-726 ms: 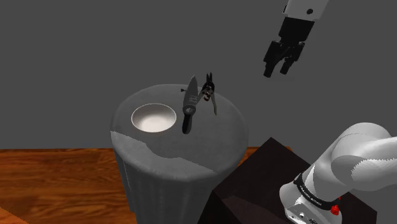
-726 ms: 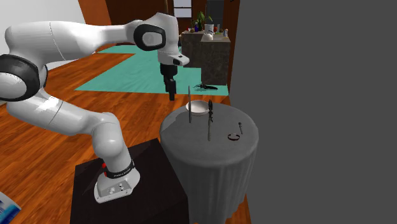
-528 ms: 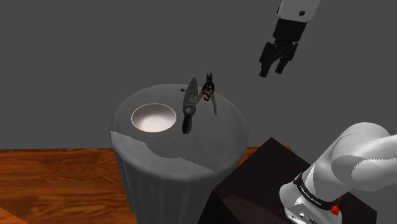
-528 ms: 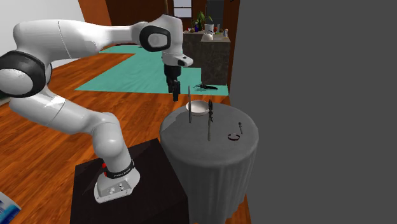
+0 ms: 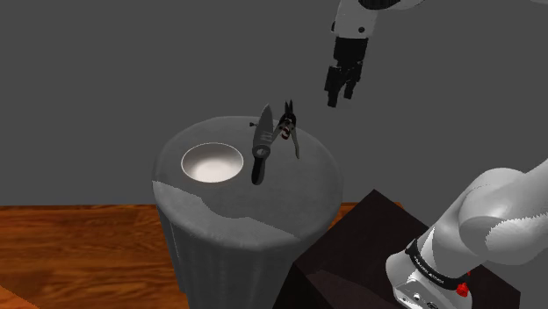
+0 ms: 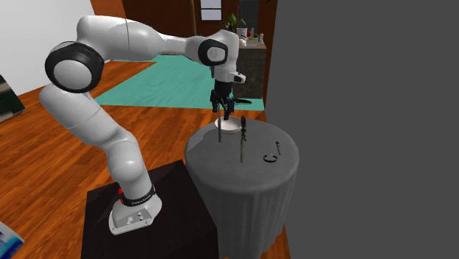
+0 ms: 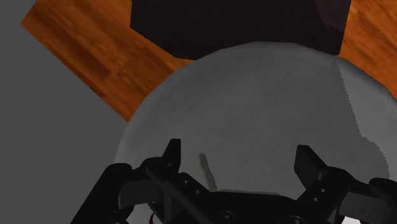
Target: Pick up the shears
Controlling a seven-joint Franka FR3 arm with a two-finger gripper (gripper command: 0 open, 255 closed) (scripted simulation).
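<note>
Shoulder view: gripper (image 5: 337, 98) points down, fingers apart, up beside the shears (image 5: 288, 128)

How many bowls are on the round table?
1. The white bowl sits on the grey round table, to the shoulder view's left of the shears and apart from them. Nothing there seems to hide another.

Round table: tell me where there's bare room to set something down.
Freest is the wide strip of table between the bowl, the knife and the near rim in the shoulder view. Crowded: the wall side, where knife and shears stand close together, with the open gripper above.
</note>
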